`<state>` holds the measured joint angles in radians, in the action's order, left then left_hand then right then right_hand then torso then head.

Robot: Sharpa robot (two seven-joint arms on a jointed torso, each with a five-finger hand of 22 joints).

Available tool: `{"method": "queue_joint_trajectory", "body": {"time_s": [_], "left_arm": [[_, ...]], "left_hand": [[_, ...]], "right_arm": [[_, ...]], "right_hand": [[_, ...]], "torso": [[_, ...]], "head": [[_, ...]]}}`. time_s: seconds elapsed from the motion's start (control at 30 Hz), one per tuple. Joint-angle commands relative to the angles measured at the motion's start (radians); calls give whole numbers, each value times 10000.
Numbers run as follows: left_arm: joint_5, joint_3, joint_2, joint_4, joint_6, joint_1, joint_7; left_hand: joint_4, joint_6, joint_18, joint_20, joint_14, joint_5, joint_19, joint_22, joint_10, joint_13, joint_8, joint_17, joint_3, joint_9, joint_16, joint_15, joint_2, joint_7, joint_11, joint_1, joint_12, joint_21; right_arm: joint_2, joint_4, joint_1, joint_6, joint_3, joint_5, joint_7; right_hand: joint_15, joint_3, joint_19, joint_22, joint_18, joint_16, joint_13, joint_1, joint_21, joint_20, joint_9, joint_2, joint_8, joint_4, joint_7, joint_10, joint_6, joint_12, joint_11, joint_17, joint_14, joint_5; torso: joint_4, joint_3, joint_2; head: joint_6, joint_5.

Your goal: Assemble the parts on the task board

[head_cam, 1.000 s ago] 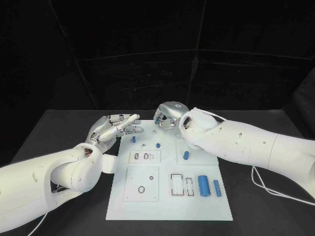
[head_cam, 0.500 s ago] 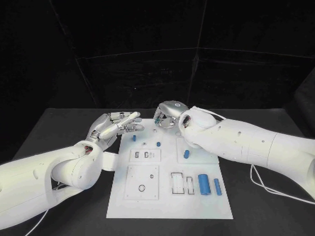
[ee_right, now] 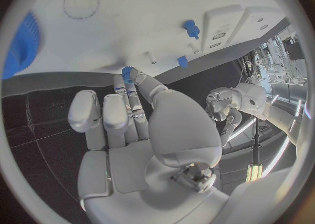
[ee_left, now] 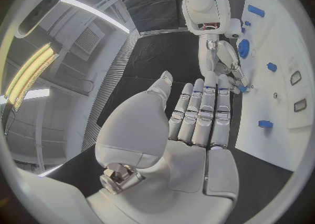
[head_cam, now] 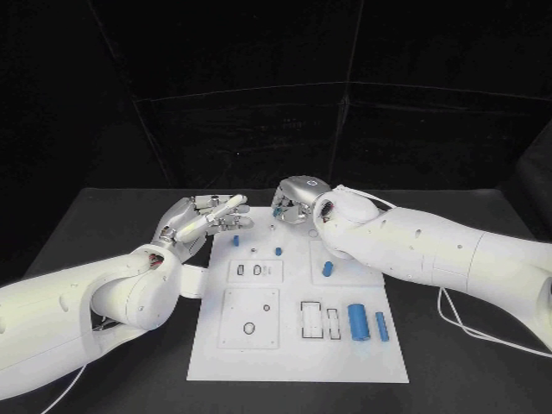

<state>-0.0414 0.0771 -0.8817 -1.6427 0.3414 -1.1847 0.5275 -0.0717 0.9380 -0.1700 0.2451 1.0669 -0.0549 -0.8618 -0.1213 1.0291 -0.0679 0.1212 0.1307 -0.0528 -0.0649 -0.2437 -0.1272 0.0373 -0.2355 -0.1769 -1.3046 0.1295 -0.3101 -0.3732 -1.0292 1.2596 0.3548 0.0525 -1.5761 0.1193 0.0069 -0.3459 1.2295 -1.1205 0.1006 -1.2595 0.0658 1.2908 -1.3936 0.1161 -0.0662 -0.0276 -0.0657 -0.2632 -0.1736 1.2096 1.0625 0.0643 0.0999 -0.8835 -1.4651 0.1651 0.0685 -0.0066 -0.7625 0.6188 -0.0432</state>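
Blue part pinched, right hand fingers

The head camera looks down from above the near edge of the table, taking in the whole task board. Each wrist camera sits close behind its own palm, facing along the fingers toward the board's far edge. All three views share that far end of the board
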Motion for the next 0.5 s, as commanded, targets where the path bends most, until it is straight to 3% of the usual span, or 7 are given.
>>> {"method": "queue_joint_trajectory", "body": {"time_s": [0.03,0.17,0.23,0.33,0.5], "left_arm": [[55,-9,11,-2,-170,-19,18],[55,-9,13,7,-172,-19,12],[55,-9,14,12,-173,-19,8],[55,-9,14,19,-177,-19,2],[55,-9,-17,23,-172,-21,-7]], "left_hand": [[-22,-7,-133,-1,28,-17,-71,17,-9,2,-38,14,59,-6,47,-52,35,-37,-39,97,-49,2],[-22,-7,-133,-1,28,-17,-71,17,-9,2,-38,14,59,-6,47,-52,35,-37,-39,97,-49,2],[-22,-7,-133,-1,28,-17,-71,17,-9,2,-38,14,59,-6,47,-52,35,-37,-39,97,-49,2],[-22,-7,-133,-1,28,-17,-71,17,-9,2,-38,14,59,-6,47,-52,35,-37,-39,97,-49,2],[-22,-7,-133,-1,28,-17,-71,17,-9,2,-38,14,59,-6,47,-52,35,-37,-39,97,-49,2]], "right_arm": [[10,-5,24,21,-7,-146,160],[34,2,24,47,-7,-120,72],[52,19,24,59,-7,-80,20],[58,28,24,105,-6,-26,-33],[-207,-241,24,479,-7,89,-90]], "right_hand": [[74,-92,-20,15,-46,-45,-14,-104,-7,85,13,77,32,10,5,-101,-88,-23,-17,25,33,-64],[136,-98,-167,206,-13,35,-38,-273,82,125,21,248,42,107,-47,-386,-224,-47,43,215,86,-118],[238,78,-514,661,72,263,-48,-489,304,210,45,525,64,243,-132,-949,-697,-36,172,653,211,-351],[267,403,-825,1119,169,500,-35,-498,560,269,39,724,61,421,-90,-1516,-1426,1,206,1089,320,-462],[269,742,-853,1261,188,575,-17,-351,671,275,10,748,34,607,-106,-1744,-1726,102,219,1220,320,-472]], "torso": [[-2,-6,0],[-7,-6,-3],[-9,-7,-3],[-2,-8,-5],[-15,0,-7]], "head": [[8,10],[14,20],[14,24],[20,25],[18,39]]}}
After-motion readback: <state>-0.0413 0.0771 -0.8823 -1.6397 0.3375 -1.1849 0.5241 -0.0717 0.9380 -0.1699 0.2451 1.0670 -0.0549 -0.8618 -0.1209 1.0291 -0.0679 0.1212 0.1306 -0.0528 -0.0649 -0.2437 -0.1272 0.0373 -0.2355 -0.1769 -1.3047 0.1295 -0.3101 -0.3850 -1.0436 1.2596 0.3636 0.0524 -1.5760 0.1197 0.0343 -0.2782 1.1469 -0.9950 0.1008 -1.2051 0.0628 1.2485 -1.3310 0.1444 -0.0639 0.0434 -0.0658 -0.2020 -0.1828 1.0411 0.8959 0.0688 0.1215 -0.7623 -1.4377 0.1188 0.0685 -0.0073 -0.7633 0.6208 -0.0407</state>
